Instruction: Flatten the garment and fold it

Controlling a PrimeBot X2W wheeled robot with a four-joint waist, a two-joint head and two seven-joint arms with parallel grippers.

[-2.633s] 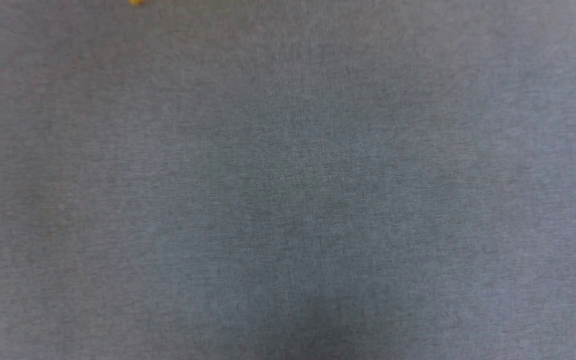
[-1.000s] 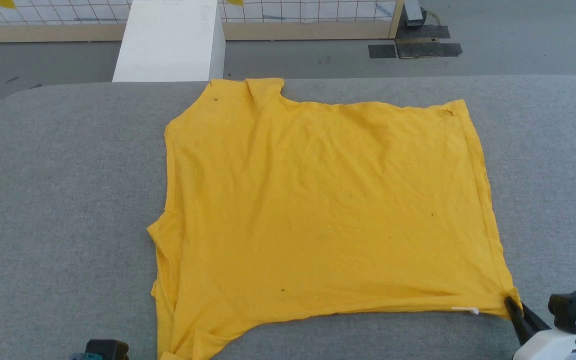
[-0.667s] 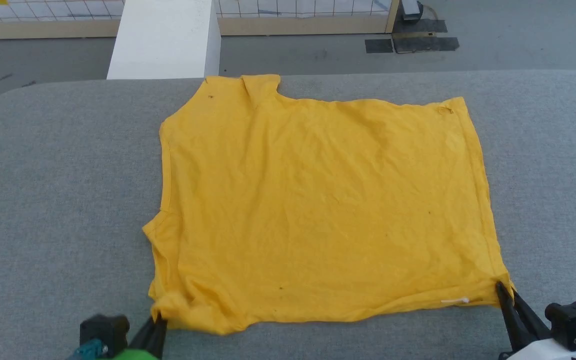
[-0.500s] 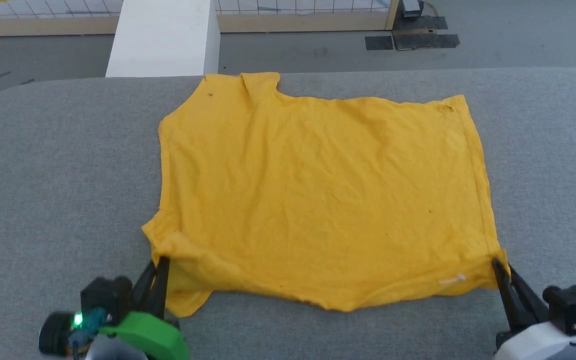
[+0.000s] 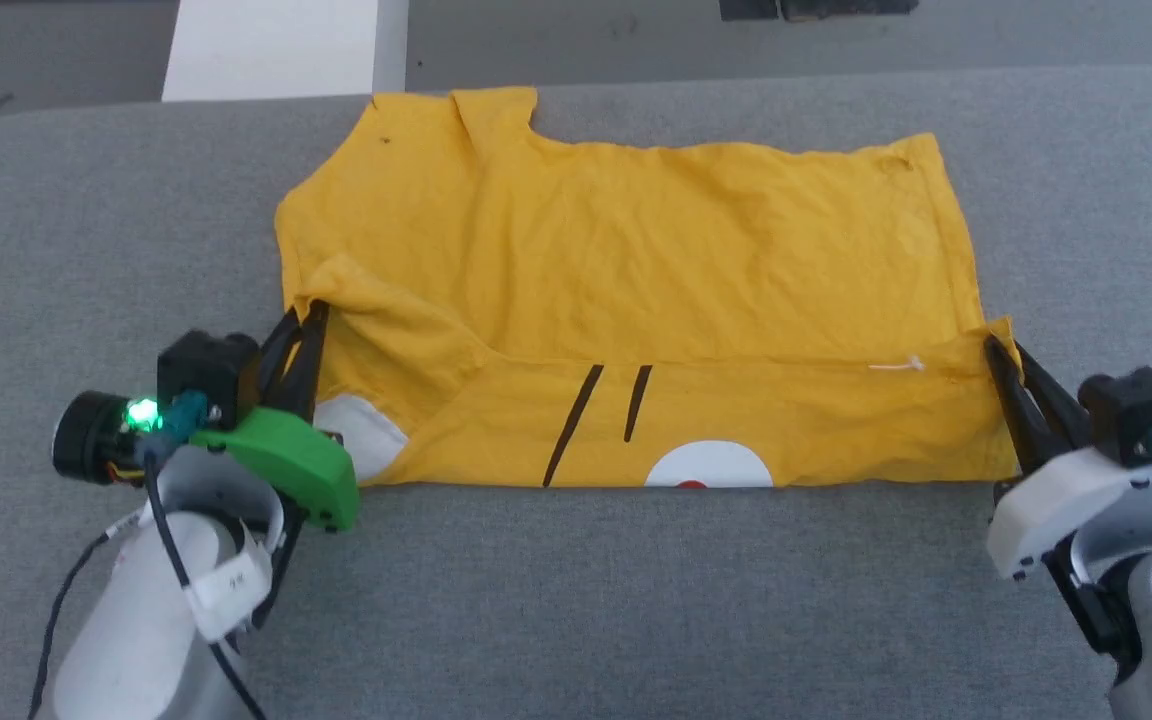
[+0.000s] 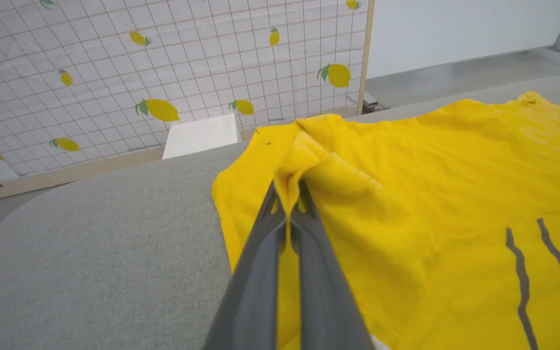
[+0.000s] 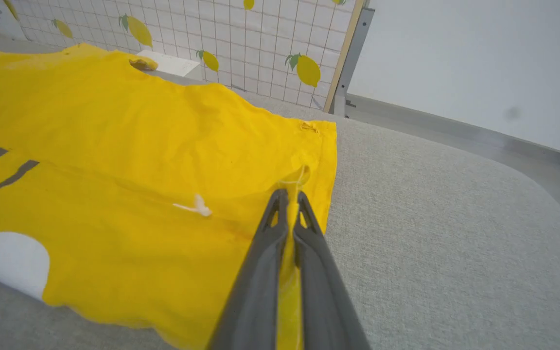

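The mustard-yellow garment (image 5: 636, 250) lies on the grey padded table (image 5: 576, 600), its near edge lifted and turned back so black stripes and a white patch with a red dot show. My left gripper (image 5: 308, 312) is shut on the garment's near-left corner, with yellow cloth (image 6: 289, 180) pinched between the dark fingers. At the right, my right gripper (image 5: 992, 345) is shut on the near-right corner by the hem (image 7: 292, 194). A small white tag (image 5: 898, 367) sits on the folded-over strip. Both held corners hang above the table.
A white box (image 5: 276, 50) stands on the floor beyond the table's far left. A lemon-print grid panel (image 6: 163, 73) with a wooden frame rises behind it. Dark tape patches (image 5: 816, 8) mark the floor at the far right.
Both grippers have carried the garment's near edge down and away from me, folding it over so the printed underside now faces up. The head camera has also tilted down.
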